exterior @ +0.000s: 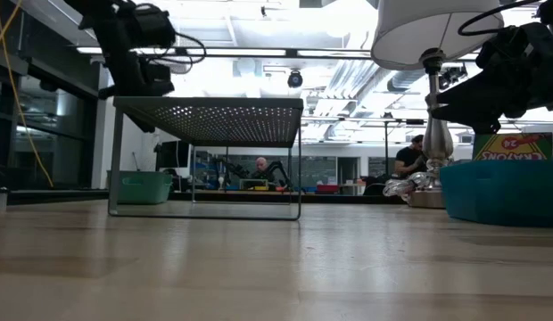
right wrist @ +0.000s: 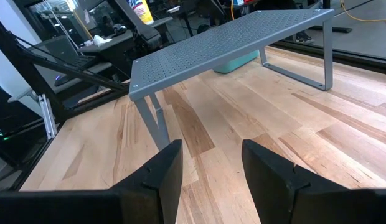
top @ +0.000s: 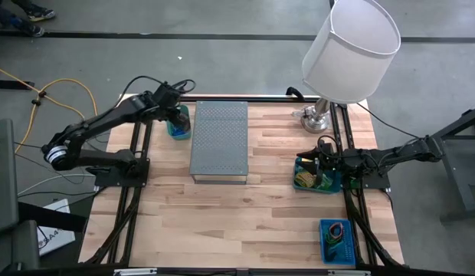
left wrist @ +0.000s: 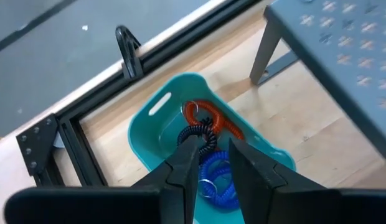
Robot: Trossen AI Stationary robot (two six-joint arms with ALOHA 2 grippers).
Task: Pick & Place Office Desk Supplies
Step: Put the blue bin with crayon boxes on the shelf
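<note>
A small teal bin stands at the far left beside the grey perforated stand. In it lie a red coil loop, a dark coil loop and a blue coil loop. My left gripper is open just above this bin, its fingertips over the dark and blue coils; I cannot tell whether they touch. My right gripper is open and empty over a second teal bin at the right, which holds yellow-green packets.
A lamp with a white shade stands at the far right, close behind my right arm. A blue bin with small items sits at the near right. The grey stand fills the middle far part; bare wood lies in front of it.
</note>
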